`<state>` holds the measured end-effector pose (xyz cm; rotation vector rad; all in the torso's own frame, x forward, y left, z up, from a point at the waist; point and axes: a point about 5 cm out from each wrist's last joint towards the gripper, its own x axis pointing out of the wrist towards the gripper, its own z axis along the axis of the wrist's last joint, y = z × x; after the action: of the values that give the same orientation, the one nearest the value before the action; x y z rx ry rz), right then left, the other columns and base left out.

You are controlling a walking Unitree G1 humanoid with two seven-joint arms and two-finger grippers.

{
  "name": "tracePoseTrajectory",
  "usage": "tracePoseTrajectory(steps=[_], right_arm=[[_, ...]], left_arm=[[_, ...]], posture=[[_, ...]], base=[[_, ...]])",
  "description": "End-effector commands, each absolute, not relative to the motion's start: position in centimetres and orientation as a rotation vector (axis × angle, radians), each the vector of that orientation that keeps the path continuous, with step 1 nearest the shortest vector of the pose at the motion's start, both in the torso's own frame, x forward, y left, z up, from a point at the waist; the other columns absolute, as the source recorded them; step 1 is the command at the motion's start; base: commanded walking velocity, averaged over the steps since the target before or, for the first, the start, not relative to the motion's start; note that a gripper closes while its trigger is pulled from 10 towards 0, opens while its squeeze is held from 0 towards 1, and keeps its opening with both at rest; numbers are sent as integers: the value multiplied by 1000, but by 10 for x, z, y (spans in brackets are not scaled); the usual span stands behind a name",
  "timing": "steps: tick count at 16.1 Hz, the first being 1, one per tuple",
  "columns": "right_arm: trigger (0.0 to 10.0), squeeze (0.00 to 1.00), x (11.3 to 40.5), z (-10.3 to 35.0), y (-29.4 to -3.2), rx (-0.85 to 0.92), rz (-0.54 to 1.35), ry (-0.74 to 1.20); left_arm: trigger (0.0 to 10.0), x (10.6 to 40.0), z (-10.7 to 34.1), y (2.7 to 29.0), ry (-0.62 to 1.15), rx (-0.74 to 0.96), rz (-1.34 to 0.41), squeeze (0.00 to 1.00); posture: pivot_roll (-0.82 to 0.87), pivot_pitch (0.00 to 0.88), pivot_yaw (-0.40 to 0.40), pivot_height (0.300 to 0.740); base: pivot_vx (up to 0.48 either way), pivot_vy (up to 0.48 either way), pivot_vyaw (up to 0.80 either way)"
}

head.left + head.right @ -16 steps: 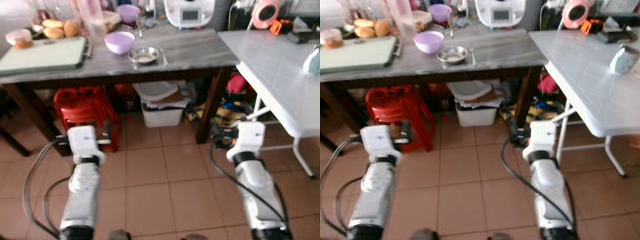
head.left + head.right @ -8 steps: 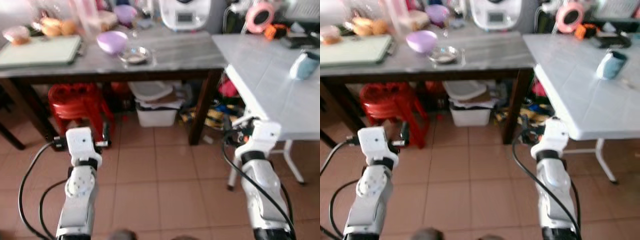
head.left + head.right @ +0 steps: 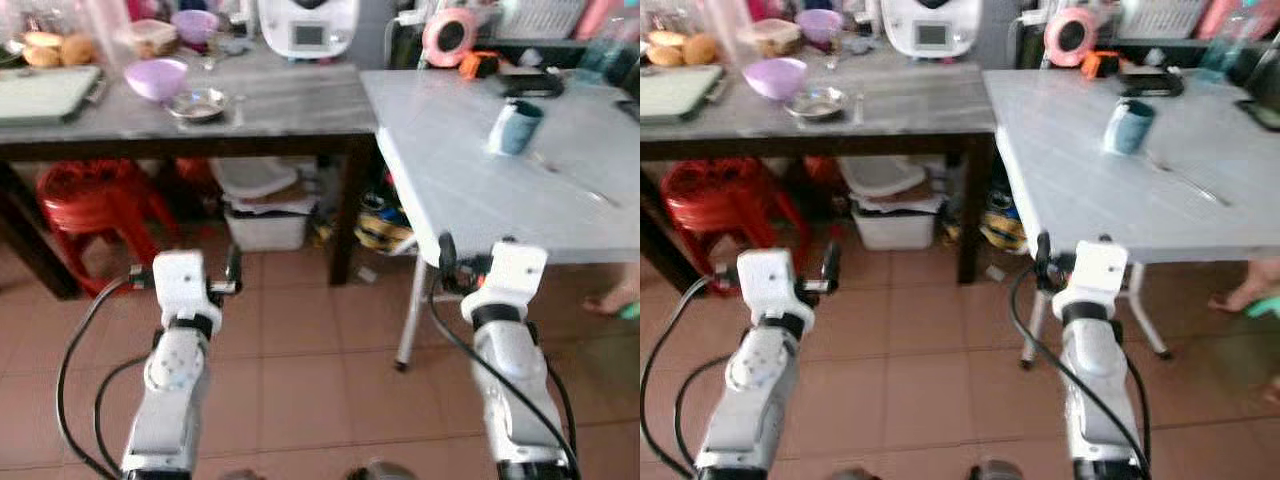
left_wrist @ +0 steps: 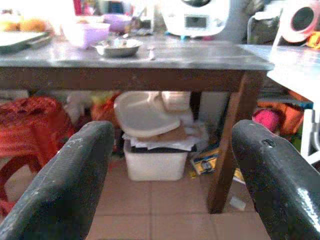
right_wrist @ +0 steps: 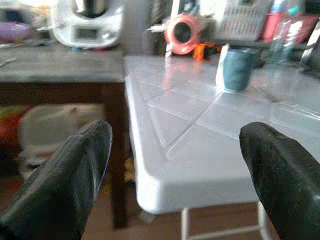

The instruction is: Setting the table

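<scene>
We stand facing the corner where the white table meets the dark table, both arms held low and forward. The left gripper and right gripper are spread wide and empty (ready to fetch). The cup and spoon already lie on the white table; the purple bowl and metal dish wait on the dark one.
</scene>
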<state>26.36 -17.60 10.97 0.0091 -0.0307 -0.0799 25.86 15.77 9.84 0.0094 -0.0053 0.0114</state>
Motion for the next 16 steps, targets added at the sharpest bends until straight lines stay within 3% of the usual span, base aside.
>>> tracePoseTrajectory(steps=[1,16], right_arm=[[10000,0,263,111,-172,8,-47,-27],[10000,0,263,107,-177,6,-41,-5]], left_arm=[[10000,258,99,160,-4,22,13,0],[10000,263,99,156,4,27,-20,0]], posture=[[-2,0,-10,740],[-5,0,13,740]], base=[[0,-472,0],[0,-469,0]])
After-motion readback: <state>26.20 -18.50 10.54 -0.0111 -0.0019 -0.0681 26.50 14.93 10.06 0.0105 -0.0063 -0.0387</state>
